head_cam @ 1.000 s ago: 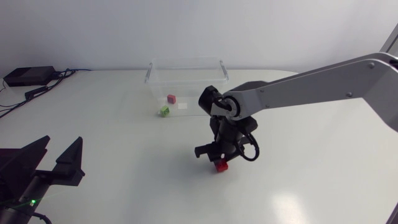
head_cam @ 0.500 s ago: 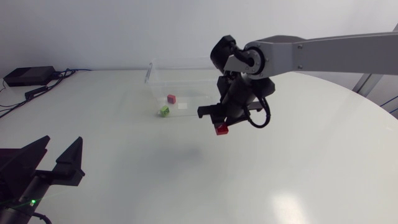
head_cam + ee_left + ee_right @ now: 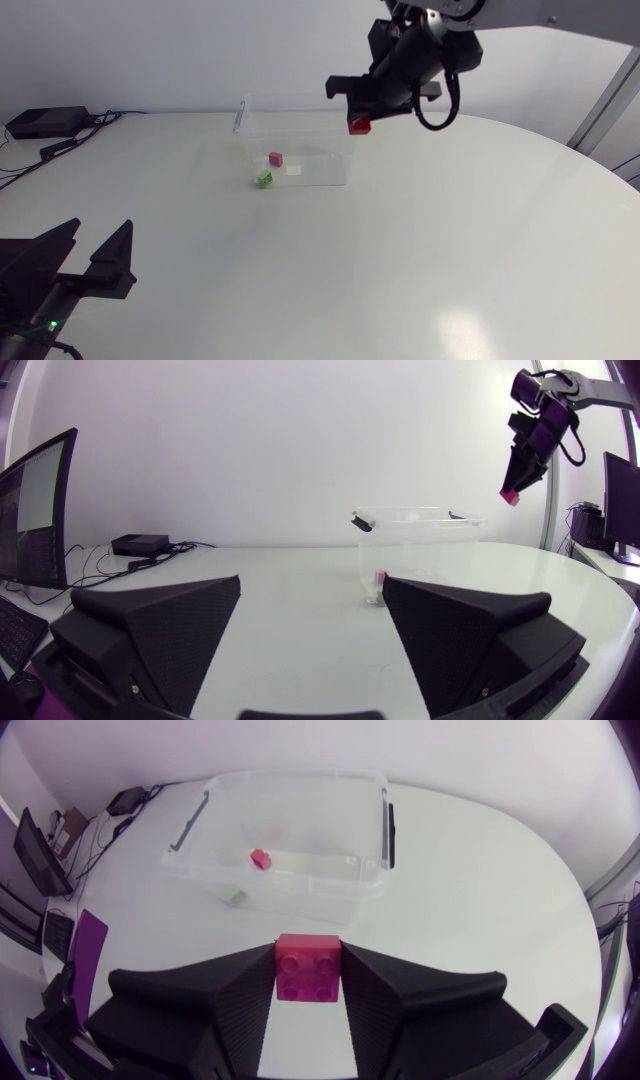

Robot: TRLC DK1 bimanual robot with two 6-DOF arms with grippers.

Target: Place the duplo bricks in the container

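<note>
Small red brick (image 3: 309,968), four studs on top.
Clamped between the fingers of the right gripper (image 3: 361,116), maybe over the clear container's (image 3: 290,100) right edge.

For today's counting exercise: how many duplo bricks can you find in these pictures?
3. A red brick is held aloft in the right hand; a second red brick and a green brick lie in the container. None seems hidden.

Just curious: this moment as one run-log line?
right gripper: shut on red duplo brick, aloft; clear plastic container: another red brick inside; left gripper: open
</note>
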